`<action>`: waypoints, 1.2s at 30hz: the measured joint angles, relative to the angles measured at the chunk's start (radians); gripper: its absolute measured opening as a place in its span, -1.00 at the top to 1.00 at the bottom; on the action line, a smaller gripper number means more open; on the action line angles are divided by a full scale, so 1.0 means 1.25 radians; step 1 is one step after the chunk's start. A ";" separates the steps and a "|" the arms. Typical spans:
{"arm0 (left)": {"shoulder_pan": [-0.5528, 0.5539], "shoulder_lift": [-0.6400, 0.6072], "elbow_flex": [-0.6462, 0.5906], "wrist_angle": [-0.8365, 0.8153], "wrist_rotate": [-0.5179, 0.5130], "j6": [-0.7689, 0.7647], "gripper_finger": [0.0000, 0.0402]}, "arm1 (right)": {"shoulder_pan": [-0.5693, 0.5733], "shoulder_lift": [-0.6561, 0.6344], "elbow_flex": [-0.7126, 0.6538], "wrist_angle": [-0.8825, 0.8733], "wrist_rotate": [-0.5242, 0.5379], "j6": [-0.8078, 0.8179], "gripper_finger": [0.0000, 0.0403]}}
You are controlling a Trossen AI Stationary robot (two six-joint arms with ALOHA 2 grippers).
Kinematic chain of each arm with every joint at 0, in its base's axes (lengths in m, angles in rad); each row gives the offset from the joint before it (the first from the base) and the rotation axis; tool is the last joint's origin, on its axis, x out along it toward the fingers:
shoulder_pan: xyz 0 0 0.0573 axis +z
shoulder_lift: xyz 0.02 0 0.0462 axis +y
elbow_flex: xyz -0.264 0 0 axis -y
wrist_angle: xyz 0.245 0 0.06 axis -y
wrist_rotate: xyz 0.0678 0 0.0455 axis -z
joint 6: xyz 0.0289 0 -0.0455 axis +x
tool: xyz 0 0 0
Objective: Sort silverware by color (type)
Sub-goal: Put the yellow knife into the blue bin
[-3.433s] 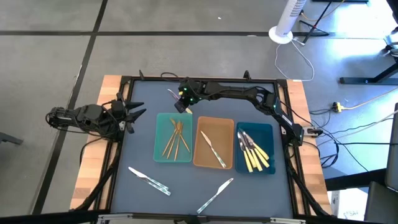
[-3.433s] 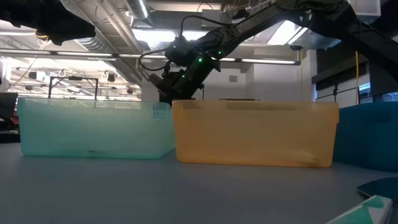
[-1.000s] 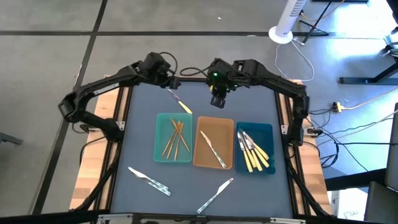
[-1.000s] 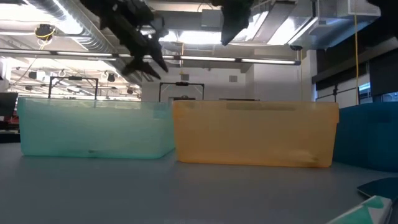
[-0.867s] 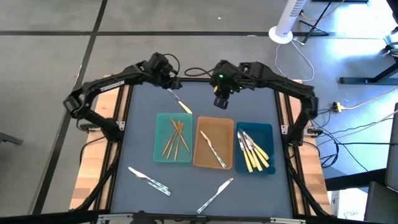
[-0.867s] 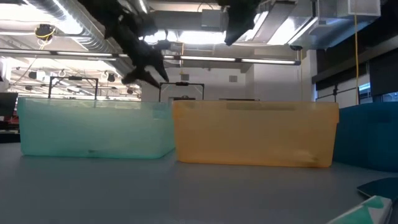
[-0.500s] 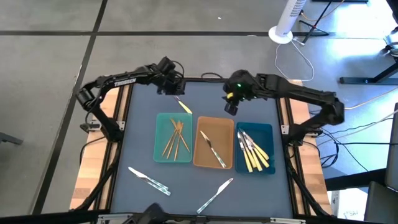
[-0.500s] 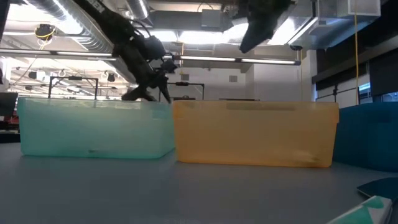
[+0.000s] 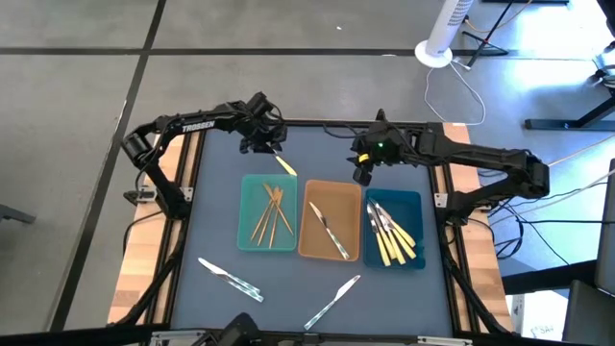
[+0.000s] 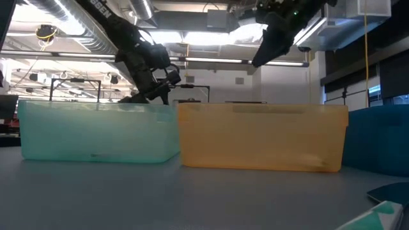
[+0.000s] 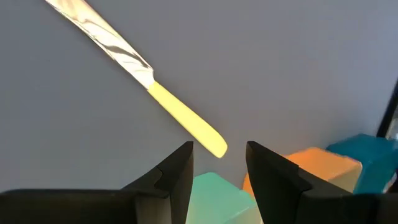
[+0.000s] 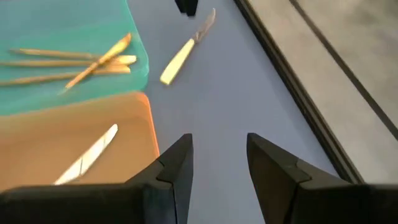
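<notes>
A yellow-handled knife [image 9: 280,160] with a silver blade lies flat on the blue mat, just beyond the teal tray [image 9: 245,216]. My left gripper [image 9: 266,148] hovers open over it. In the left wrist view the handle's free end [image 11: 213,145] lies just ahead of the gap between the fingers [image 11: 219,167]. My right gripper [image 9: 362,177] hangs open and holds nothing, above the far edge of the tan tray [image 9: 309,240] and the dark-blue tray [image 9: 415,207]. Gold utensils [image 9: 272,213] lie in the teal tray, a silver knife [image 9: 328,231] in the tan one, yellow-handled pieces [image 9: 392,235] in the blue one.
Two silver utensils lie loose on the mat near the front edge, one at left [image 9: 231,279] and one in the middle [image 9: 332,301]. The three trays stand side by side mid-table. A black frame [image 9: 184,192] borders the mat.
My left gripper has come down toward the yellow-handled knife and rolled about its own axis. My right gripper has moved toward the table's right edge and risen, from above the far mat to over the far edge of the tan and blue trays.
</notes>
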 joint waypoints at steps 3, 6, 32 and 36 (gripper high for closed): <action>-0.002 0.000 0.000 -0.001 -0.022 -0.013 0.30 | 0.000 0.000 -0.014 0.038 -0.018 -0.004 0.31; -0.002 0.000 0.000 -0.001 -0.036 -0.015 0.30 | 0.000 0.000 -0.019 0.057 -0.035 -0.005 0.31; -0.033 0.135 -0.001 0.033 -0.028 -0.054 0.30 | 0.000 0.000 -0.019 0.093 -0.038 -0.006 0.31; -0.042 0.135 -0.001 0.027 -0.047 -0.073 0.30 | 0.000 0.000 -0.019 0.093 -0.038 -0.006 0.31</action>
